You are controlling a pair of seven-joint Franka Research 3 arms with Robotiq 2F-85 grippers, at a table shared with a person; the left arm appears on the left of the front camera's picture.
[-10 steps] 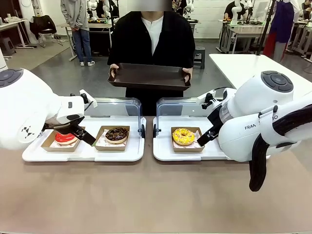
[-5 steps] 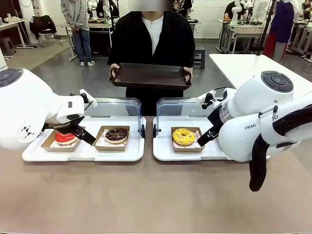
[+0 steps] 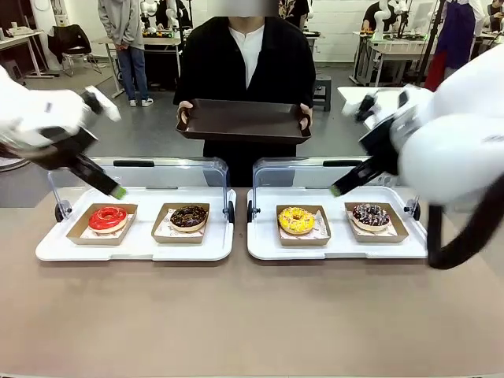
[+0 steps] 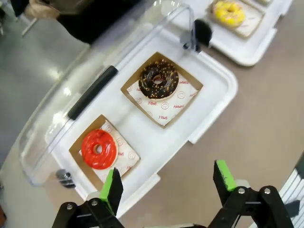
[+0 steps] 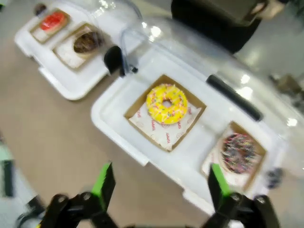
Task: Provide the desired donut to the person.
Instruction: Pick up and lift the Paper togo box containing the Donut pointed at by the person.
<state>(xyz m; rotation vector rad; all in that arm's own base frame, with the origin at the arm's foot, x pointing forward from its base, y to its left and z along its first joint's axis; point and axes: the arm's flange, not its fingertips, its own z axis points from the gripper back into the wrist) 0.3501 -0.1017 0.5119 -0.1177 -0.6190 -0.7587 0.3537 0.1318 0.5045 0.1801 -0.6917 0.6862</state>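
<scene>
Four donuts lie in cardboard trays on two white trays: a red donut (image 3: 108, 218) (image 4: 99, 148), a chocolate donut (image 3: 189, 216) (image 4: 158, 80), a yellow donut (image 3: 296, 220) (image 5: 166, 103) and a dark sprinkled donut (image 3: 370, 214) (image 5: 239, 152). The person (image 3: 244, 55) stands at the far side holding a dark serving tray (image 3: 242, 122) in both hands. My left gripper (image 3: 114, 189) (image 4: 168, 183) hangs open above the left white tray, nothing between its fingers. Above the right white tray my right gripper (image 3: 339, 189) (image 5: 159, 183) is open and holds nothing.
Each white tray (image 3: 142, 250) (image 3: 339, 250) has a clear lid (image 3: 169, 169) (image 3: 299, 169) hinged open at its back edge. The near half of the brown table (image 3: 252, 315) is bare. Another person stands far back on the left.
Both arms have risen and pulled back from the white trays. The dark sprinkled donut, hidden behind the right arm before, is now in sight. Both grippers stayed open.
</scene>
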